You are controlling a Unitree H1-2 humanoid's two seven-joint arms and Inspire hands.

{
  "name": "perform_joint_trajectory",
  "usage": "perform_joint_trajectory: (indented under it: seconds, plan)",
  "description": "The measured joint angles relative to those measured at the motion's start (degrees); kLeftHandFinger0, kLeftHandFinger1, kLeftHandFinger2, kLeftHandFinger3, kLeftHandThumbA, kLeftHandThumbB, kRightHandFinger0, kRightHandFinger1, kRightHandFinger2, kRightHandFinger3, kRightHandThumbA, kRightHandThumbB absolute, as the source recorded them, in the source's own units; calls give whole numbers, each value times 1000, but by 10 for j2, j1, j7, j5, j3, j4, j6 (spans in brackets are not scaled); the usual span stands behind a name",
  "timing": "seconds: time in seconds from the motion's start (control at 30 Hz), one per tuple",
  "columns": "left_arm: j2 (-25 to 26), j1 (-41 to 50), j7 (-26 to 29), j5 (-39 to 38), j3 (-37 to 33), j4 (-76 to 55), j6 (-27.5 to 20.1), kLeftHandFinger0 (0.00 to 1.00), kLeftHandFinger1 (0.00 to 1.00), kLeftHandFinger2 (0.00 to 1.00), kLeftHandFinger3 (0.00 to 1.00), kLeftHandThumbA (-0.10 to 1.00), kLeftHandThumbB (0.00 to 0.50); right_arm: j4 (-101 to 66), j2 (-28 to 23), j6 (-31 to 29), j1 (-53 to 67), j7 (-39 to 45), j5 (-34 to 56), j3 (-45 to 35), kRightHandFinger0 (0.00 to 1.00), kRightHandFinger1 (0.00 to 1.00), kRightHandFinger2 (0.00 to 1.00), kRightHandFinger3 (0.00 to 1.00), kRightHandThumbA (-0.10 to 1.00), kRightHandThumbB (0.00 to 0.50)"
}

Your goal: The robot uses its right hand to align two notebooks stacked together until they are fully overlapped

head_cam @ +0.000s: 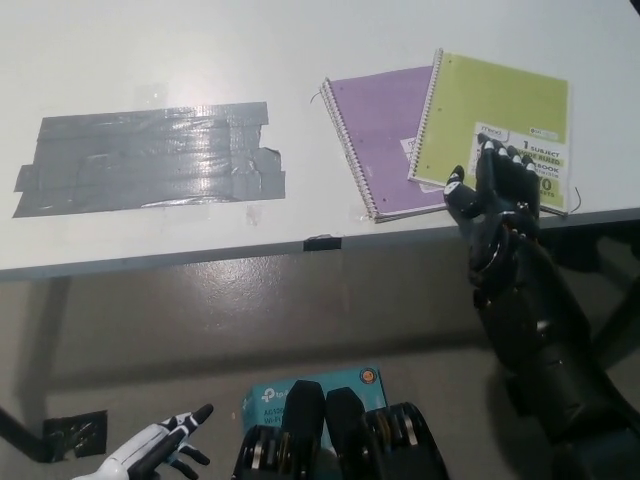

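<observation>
**White table, two notebooks part-stacked**

White table (150,60) is seen from above. Two notebooks are counted near its front edge: a green notebook (495,115) lies partly over a purple notebook (385,130), offset to the right. The green cover's lower corner is pressed by the black right hand (500,190), fingers spread flat, nothing gripped. One grey tape patch (150,160) sits well apart. The white left hand (150,455) rests low, fingers apart.
</observation>
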Motion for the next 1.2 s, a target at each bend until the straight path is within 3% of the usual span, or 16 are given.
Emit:
perform_joint_trajectory:
  seconds: [0.3, 0.47, 0.83, 1.2]
  plan:
    - [0, 0, 0, 0, 0, 0, 0, 600, 564, 590, 962, 1000, 500, -48, -12, 1, 23, 38, -10, 55, 1000, 1000, 1000, 1000, 1000, 500]
    - [0, -2, 0, 0, 0, 1, 0, 641, 615, 637, 989, 1000, 500, -86, -34, 0, 37, 67, -10, 113, 1000, 1000, 1000, 1000, 1000, 500]
    - [0, -4, -10, 0, -1, 5, -1, 620, 570, 588, 981, 1000, 500, -143, -96, -19, 58, 117, -6, 227, 1000, 1000, 1000, 1000, 1000, 500]
    - [0, -5, -16, 1, -4, 4, -3, 679, 645, 708, 1000, 1000, 500, -132, -132, -48, 51, 119, -7, 288, 1000, 1000, 1000, 1000, 1000, 500]
